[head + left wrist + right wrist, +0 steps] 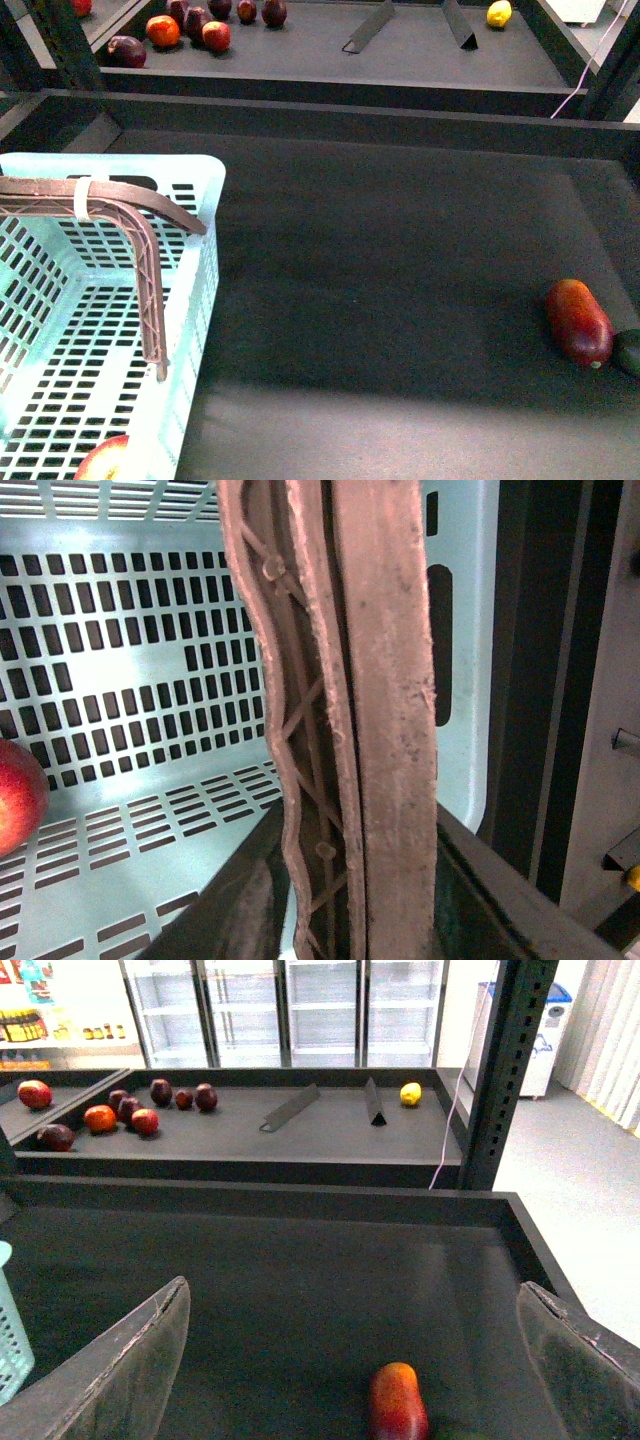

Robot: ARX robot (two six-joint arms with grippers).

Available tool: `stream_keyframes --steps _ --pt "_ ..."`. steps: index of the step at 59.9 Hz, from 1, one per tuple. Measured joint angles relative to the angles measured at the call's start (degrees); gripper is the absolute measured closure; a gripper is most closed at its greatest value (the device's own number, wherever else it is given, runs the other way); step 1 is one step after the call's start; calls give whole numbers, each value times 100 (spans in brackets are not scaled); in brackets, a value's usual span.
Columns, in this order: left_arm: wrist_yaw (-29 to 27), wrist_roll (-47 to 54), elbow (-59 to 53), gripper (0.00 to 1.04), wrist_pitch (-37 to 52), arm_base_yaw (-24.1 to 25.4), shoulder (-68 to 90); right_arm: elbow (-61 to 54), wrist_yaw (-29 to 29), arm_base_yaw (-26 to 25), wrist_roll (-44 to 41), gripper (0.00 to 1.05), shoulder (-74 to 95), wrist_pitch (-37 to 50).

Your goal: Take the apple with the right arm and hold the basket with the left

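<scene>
Left gripper [345,900] is clamped on the brown handle [385,680] of the basket [195,300]; right gripper [350,1360] hangs wide open, empty, above the dark tray [400,270]. Apple [102,460] lies inside the basket, seemingly on its floor

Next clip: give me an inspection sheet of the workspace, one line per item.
Surface: dark grey matte tray table.
Job's things: red-yellow round apple inside the mint-blue slotted plastic basket; brown lattice handle raised, white zip tie on it.
Clutter: elongated dark red fruit, small dark green fruit beside it.
Grippers: left gripper shut on the handle; right gripper open, empty.
Cables: thin pale cable far right.
Surroundings: rear shelf with assorted fruit, glass-door fridges.
</scene>
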Motion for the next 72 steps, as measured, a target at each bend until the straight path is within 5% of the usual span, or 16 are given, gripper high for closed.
stream_keyframes --steps 19,42,46,50,55,60,69,72 --pt "-22 138 -387 6 -319 0 -1154 0 0 0 0 9 0 0" --pt "-195 527 -1169 7 -678 -42 -2540 0 0 0 0 9 -2 0" --pt "348 1672 -1779 17 1003 55 -2559 0 2 0 0 9 -2 0" --pt "730 3886 -2743 30 3320 144 -2636 0 0 0 0 9 -7 0" --pt "844 6369 -3353 48 5071 271 -2975 0 0 0 0 9 -4 0" --pt "955 8188 -3580 71 5226 413 -3534 0 0 0 0 9 -7 0" --pt "1462 8778 -3910 100 4876 798 -4054 0 0 0 0 9 -4 0" --pt "1453 8832 -3963 102 4769 911 -4242 0 2 0 0 9 -7 0"
